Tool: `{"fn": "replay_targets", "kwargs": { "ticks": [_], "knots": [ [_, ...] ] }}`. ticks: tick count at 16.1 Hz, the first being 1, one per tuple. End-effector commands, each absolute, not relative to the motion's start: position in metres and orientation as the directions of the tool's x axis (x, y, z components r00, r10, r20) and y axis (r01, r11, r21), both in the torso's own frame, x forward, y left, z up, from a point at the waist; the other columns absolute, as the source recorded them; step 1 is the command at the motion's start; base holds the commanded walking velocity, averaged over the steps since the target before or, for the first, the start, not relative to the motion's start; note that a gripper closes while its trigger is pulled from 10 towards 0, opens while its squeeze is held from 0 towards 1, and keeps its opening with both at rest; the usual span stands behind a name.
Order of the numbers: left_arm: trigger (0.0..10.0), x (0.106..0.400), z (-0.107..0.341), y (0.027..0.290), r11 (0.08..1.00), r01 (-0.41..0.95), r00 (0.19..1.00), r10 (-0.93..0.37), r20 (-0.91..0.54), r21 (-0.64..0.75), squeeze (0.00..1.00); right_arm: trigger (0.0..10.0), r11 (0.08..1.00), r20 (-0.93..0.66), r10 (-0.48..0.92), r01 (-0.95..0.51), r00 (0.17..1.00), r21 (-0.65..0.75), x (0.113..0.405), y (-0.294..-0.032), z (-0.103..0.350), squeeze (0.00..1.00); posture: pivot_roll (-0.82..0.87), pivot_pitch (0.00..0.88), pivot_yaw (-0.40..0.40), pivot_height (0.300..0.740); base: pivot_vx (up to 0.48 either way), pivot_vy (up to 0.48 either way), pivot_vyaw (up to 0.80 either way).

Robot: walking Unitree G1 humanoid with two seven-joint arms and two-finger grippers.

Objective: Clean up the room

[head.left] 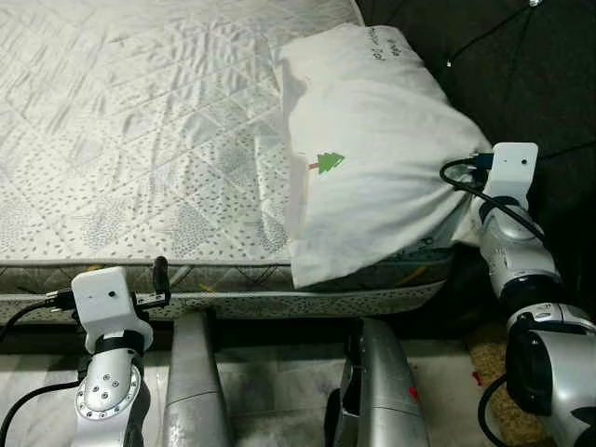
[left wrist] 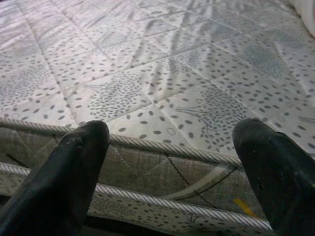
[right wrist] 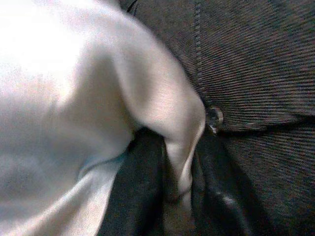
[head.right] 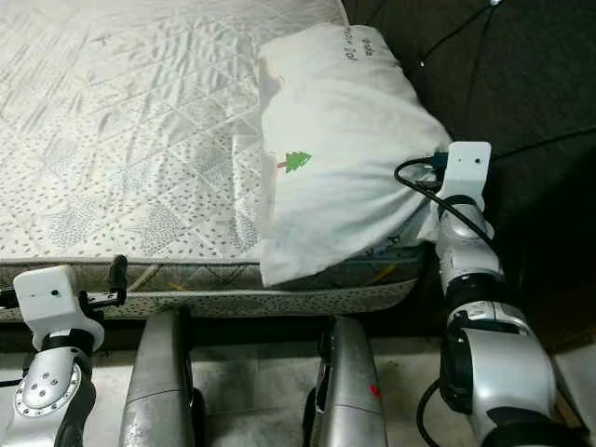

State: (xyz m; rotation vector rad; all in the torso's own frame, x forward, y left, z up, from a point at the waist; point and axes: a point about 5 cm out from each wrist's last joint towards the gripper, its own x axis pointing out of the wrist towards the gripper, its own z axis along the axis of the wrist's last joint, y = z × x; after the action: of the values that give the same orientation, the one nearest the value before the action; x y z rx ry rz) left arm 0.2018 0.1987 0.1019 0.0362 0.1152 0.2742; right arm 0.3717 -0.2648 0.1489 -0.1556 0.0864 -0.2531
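A white pillow (head.left: 372, 149) with a small green tree print lies on the right end of the bed's patterned mattress (head.left: 130, 121), overhanging the front edge. My right gripper (right wrist: 177, 187) is at the pillow's right corner, shut on a fold of its white fabric (right wrist: 172, 128); in the eye views the pillow hides the fingers beyond the wrist camera (head.left: 510, 168). My left gripper (left wrist: 172, 147) is open, low at the mattress's front edge, with nothing between its black fingers (left wrist: 74, 167).
A dark upholstered headboard (head.left: 521, 65) stands right of the pillow, with creased seams across it. The mattress side band (head.left: 233, 284) runs along the front. My silver legs (head.left: 196, 391) stand on the pale floor below.
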Motion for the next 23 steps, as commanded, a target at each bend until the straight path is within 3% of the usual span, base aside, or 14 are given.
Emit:
{"fn": "replay_targets", "kwargs": {
  "ticks": [1,7,11,13,16,18,20,22,23],
  "knots": [
    [10.0,0.201,0.099,0.198,0.964,-0.259,0.957,0.264,-0.121,0.062,0.0,10.0,0.95,-0.022,-0.28,0.274,0.96,-0.147,0.368,-0.271,0.152,1.0,0.09,0.08,-0.07,0.523,0.0,0.0,0.0],
    [10.0,0.202,0.101,0.199,0.965,-0.255,0.959,0.26,-0.112,0.057,0.0,10.0,0.95,0.047,-0.236,0.241,0.971,-0.197,0.372,-0.273,0.167,1.0,0.08,0.07,-0.066,0.523,0.0,0.0,0.0],
    [10.0,0.2,0.101,0.194,0.971,-0.236,0.964,0.239,-0.116,0.035,0.0,10.0,0.94,-0.065,0.078,-0.095,0.995,-0.328,0.349,-0.24,0.125,1.0,0.06,0.078,-0.057,0.523,0.0,0.0,0.0],
    [10.0,0.201,0.101,0.197,0.97,-0.241,0.963,0.244,-0.118,0.039,0.0,10.0,0.937,-0.11,0.095,-0.126,0.989,-0.325,0.338,-0.24,0.111,1.0,0.06,0.085,-0.057,0.523,0.0,0.0,0.0],
    [10.0,0.199,0.101,0.197,0.968,-0.248,0.961,0.251,-0.12,0.039,0.0,10.0,0.962,-0.106,-0.014,-0.016,0.994,-0.272,0.337,-0.248,0.11,1.0,0.06,0.088,-0.056,0.523,0.0,0.0,0.0],
    [10.0,0.198,0.101,0.195,0.969,-0.244,0.961,0.246,-0.125,0.035,0.0,10.0,0.967,-0.006,-0.125,0.121,0.992,-0.222,0.346,-0.251,0.133,1.0,0.06,0.088,-0.044,0.523,0.0,0.0,0.0],
    [10.0,0.2,0.101,0.195,0.97,-0.24,0.962,0.242,-0.125,0.033,0.0,10.0,0.973,0.058,-0.157,0.165,0.986,-0.16,0.35,-0.247,0.148,1.0,0.05,0.087,-0.041,0.523,0.0,0.0,0.0],
    [10.0,0.203,0.102,0.194,0.972,-0.234,0.965,0.236,-0.117,0.029,0.0,10.0,0.988,0.18,-0.027,0.053,0.983,-0.144,0.354,-0.213,0.17,1.0,0.05,0.084,-0.04,0.523,0.0,0.0,0.0],
    [10.0,0.204,0.102,0.194,0.972,-0.233,0.965,0.235,-0.114,0.028,0.0,10.0,0.986,0.187,-0.004,0.036,0.982,-0.165,0.354,-0.209,0.171,1.0,0.05,0.08,-0.042,0.523,0.0,0.0,0.0]
  ]
}}
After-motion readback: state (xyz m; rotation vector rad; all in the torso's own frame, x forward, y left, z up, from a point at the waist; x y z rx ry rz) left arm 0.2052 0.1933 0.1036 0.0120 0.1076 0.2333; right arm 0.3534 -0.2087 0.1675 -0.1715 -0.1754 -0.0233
